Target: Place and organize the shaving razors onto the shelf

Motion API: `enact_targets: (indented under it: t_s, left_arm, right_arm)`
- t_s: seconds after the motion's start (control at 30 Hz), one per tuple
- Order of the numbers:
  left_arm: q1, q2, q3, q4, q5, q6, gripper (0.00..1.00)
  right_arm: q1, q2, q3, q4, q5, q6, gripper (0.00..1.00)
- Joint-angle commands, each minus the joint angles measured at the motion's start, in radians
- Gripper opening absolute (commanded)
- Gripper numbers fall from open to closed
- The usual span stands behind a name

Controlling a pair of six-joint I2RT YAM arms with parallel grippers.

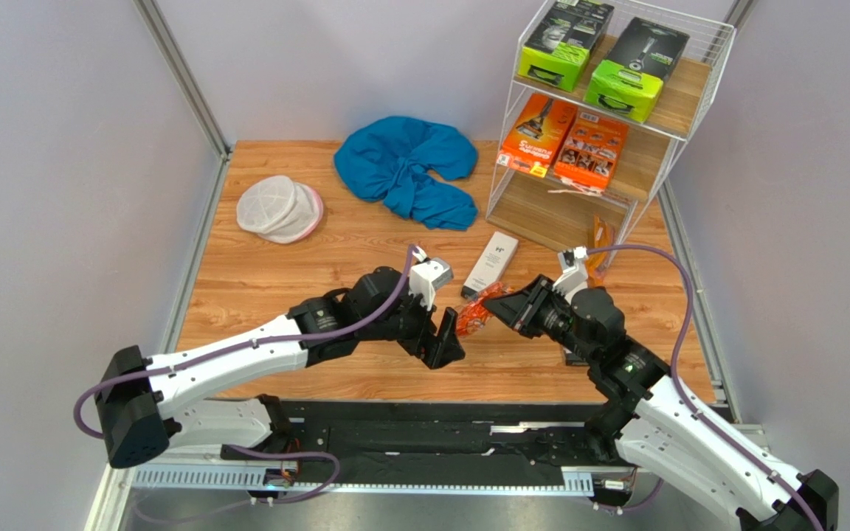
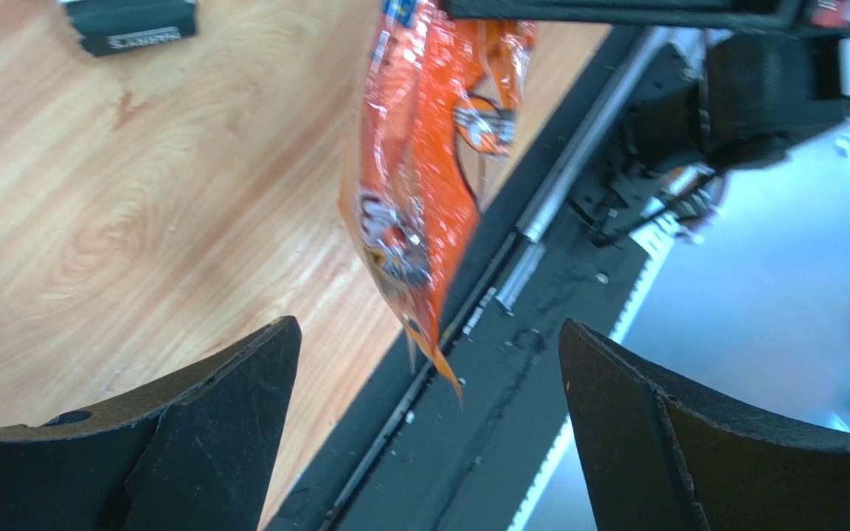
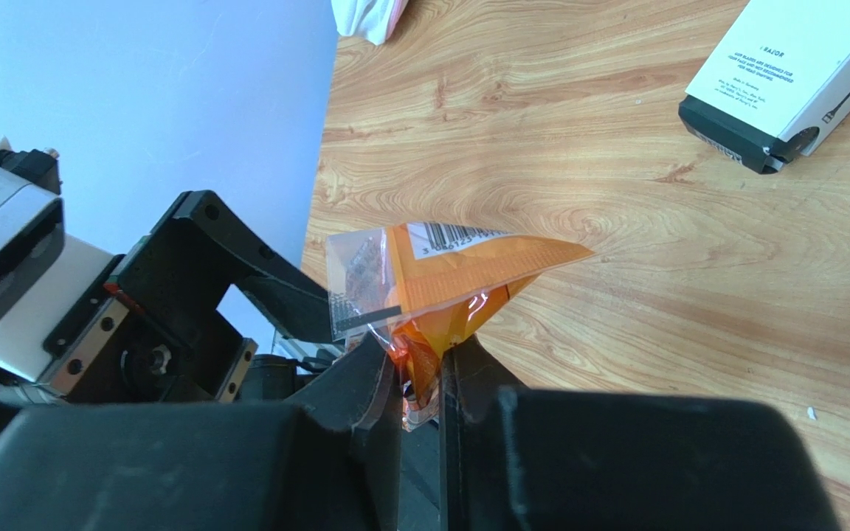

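Note:
A clear orange-trimmed bag of razors (image 1: 478, 311) hangs above the table, pinched at one end by my right gripper (image 1: 498, 308), which is shut on it (image 3: 424, 371). The bag (image 2: 418, 188) dangles just beyond my left gripper (image 2: 429, 354), whose fingers (image 2: 269, 382) stand wide apart, not touching it. In the top view the left gripper (image 1: 448, 335) is just left of the bag. A slim white box (image 1: 490, 263) lies flat beyond them. The shelf (image 1: 646, 166) at back right holds two green-and-black boxes (image 1: 565, 42) on top and two orange cartons (image 1: 537, 133) on the middle board.
A blue cloth (image 1: 407, 166) and a round white mesh pouch (image 1: 278, 208) lie at the back left. The black base rail (image 1: 429, 443) runs along the near edge. The white box (image 3: 795, 66) shows in the right wrist view, upper right.

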Motion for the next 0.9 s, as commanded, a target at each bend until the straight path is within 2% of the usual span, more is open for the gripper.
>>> enact_targets:
  t_s: [0.0, 0.13, 0.23, 0.37, 0.43, 0.47, 0.53, 0.57, 0.6, 0.67, 0.7, 0.73, 0.8, 0.83, 0.87]
  left_arm:
    - [-0.045, 0.059, 0.056, -0.014, -0.191, 0.016, 0.93]
    - [-0.049, 0.096, 0.065, 0.011, -0.263, 0.021, 0.86]
    - [-0.049, 0.130, 0.097, -0.006, -0.276, 0.036, 0.72]
    - [-0.049, 0.133, 0.096, 0.026, -0.269, 0.039, 0.47]
    - [-0.048, 0.127, 0.094, 0.051, -0.262, 0.034, 0.40]
    - [-0.048, 0.125, 0.094, 0.057, -0.256, 0.034, 0.30]
    - [-0.049, 0.127, 0.096, 0.071, -0.228, 0.038, 0.19]
    - [-0.049, 0.124, 0.093, 0.078, -0.219, 0.038, 0.03]
    - [-0.049, 0.122, 0.089, 0.097, -0.202, 0.038, 0.00]
    - [-0.049, 0.104, 0.073, 0.121, -0.165, 0.033, 0.00]
    - [-0.049, 0.098, 0.068, 0.143, -0.158, 0.022, 0.00]
    - [-0.049, 0.084, 0.062, 0.149, -0.142, 0.016, 0.00]
    - [-0.049, 0.075, 0.056, 0.163, -0.128, -0.004, 0.00]
    - [-0.049, 0.070, 0.053, 0.170, -0.110, -0.011, 0.00]
    - [-0.049, 0.071, 0.053, 0.172, -0.107, -0.022, 0.00]
  right_arm:
    - [-0.003, -0.009, 0.044, 0.017, 0.008, 0.019, 0.00]
    - [-0.002, -0.009, 0.038, 0.021, 0.002, 0.033, 0.00]
    - [-0.003, -0.006, 0.038, 0.023, -0.001, 0.036, 0.00]
    - [-0.002, 0.002, 0.040, 0.032, -0.016, 0.039, 0.00]
    - [-0.002, -0.003, 0.036, 0.031, -0.022, 0.044, 0.00]
    - [-0.002, -0.004, 0.033, 0.031, -0.022, 0.045, 0.00]
    - [-0.003, -0.006, 0.029, 0.032, -0.025, 0.048, 0.01]
    - [-0.002, -0.003, 0.027, 0.032, -0.027, 0.048, 0.01]
    - [-0.002, -0.004, 0.024, 0.032, -0.029, 0.048, 0.03]
    - [-0.003, -0.001, 0.024, 0.032, -0.038, 0.042, 0.09]
    - [-0.003, -0.003, 0.024, 0.017, -0.036, 0.042, 0.15]
    - [-0.002, -0.006, 0.026, 0.008, -0.026, 0.042, 0.30]
    - [-0.003, -0.028, 0.029, -0.031, -0.012, 0.036, 0.46]
    - [-0.002, -0.041, 0.030, -0.044, 0.007, 0.033, 0.63]
    - [-0.002, -0.056, 0.030, -0.075, 0.016, 0.030, 0.69]
